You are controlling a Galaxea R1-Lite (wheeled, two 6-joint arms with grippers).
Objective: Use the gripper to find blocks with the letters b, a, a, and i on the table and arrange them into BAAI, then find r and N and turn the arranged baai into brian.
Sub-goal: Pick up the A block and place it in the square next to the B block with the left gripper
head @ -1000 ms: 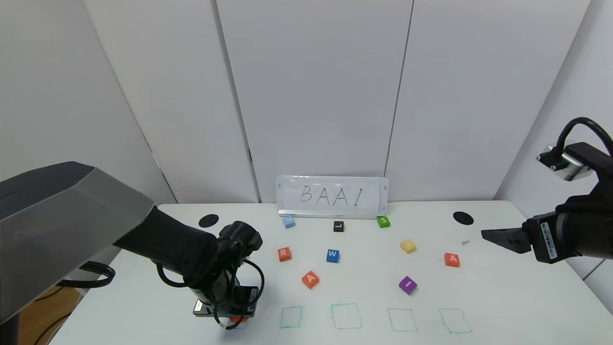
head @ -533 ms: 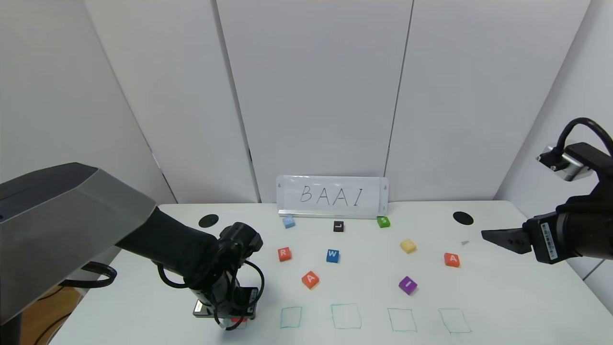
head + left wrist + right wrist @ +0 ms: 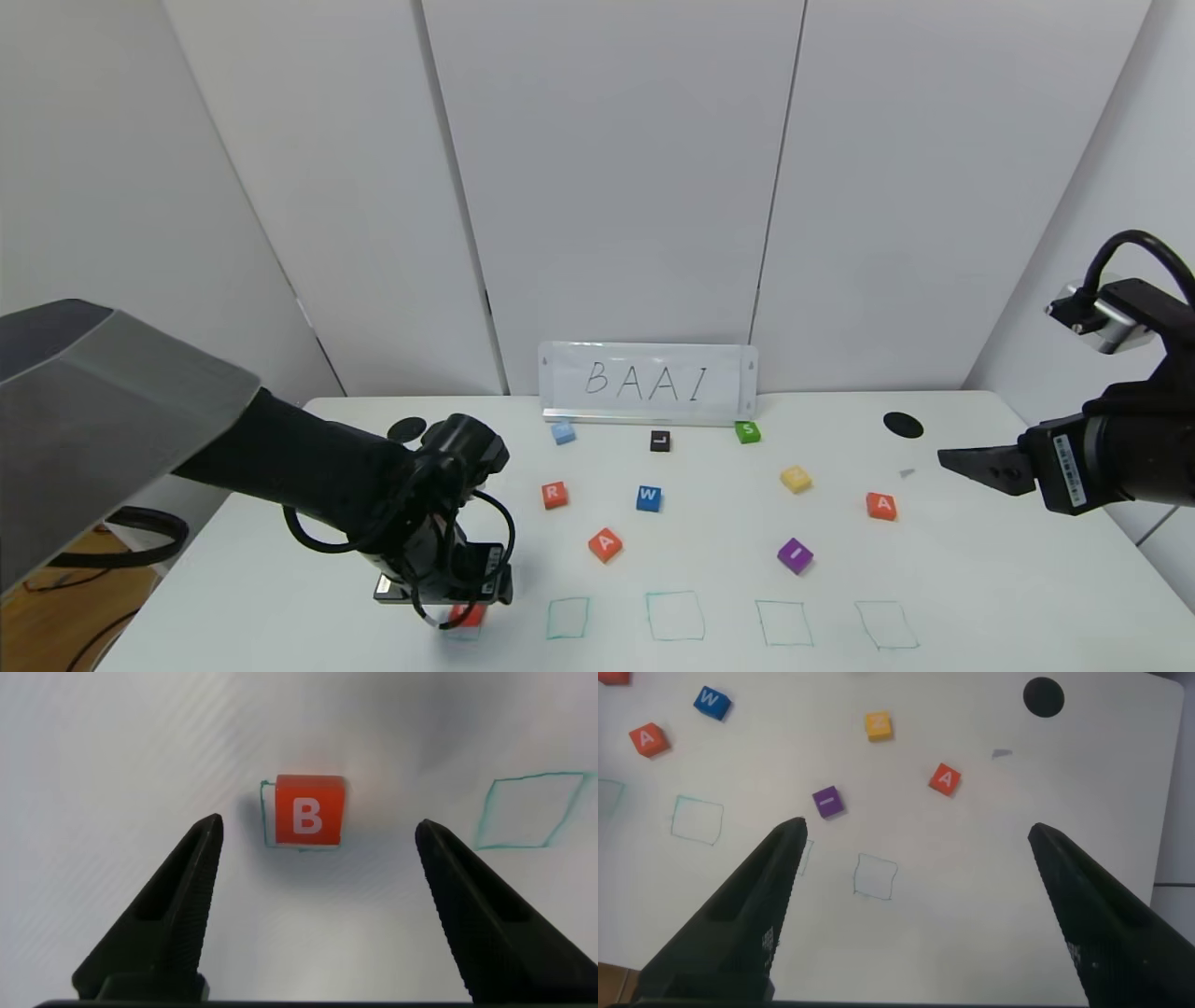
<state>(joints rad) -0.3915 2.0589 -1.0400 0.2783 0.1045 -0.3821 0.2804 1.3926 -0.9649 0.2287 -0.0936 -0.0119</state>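
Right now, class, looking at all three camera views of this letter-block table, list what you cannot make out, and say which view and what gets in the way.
- Head view: the B block is mostly hidden by the left tool; its letter reads only in the left wrist view.
- Head view: the letters on the light blue block and the yellow block are too faint to read.
- Right wrist view: the right tool covers part of one green outline.

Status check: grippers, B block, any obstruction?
Left gripper open above B block, which sits in its green square. Right gripper open, parked. Nothing obstructing.
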